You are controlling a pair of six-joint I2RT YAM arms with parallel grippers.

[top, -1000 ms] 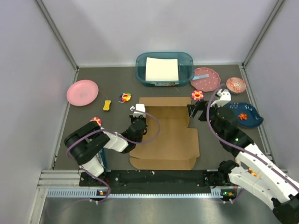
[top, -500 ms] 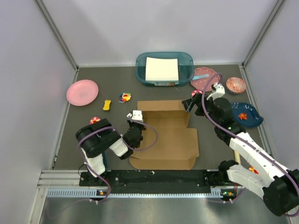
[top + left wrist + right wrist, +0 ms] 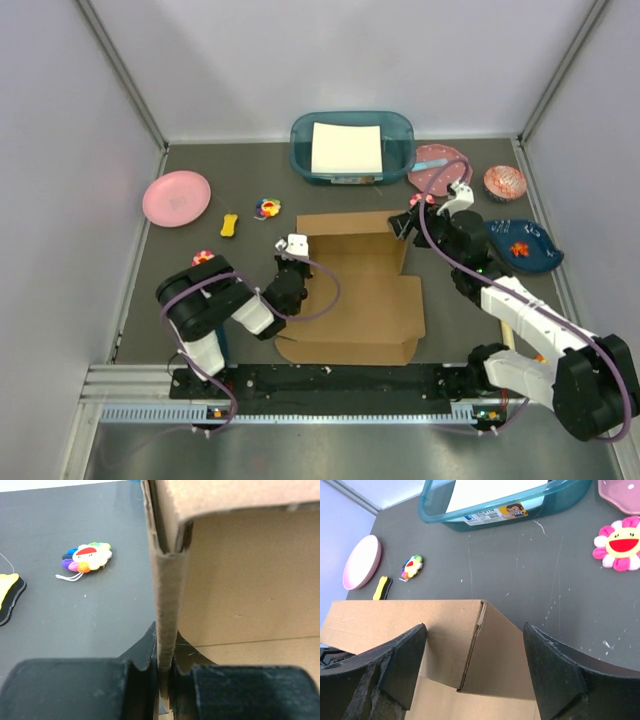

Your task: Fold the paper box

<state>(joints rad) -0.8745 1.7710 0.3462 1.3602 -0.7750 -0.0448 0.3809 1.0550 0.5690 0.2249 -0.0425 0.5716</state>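
The brown paper box lies mid-table, its back wall raised and its front flap flat. My left gripper is shut on the box's upright left side wall, which runs edge-on between the fingers. My right gripper is open and hovers over the box's back right corner, one finger on each side of it, touching nothing that I can see.
A teal bin holding a white sheet stands at the back. A pink plate, a yellow toy and a flower toy lie left. A spotted pink plate, a small bowl and a blue plate lie right.
The right gripper has moved back and left to the box's back right corner. The left gripper has stayed shut on the left wall, and the back wall stands more upright.
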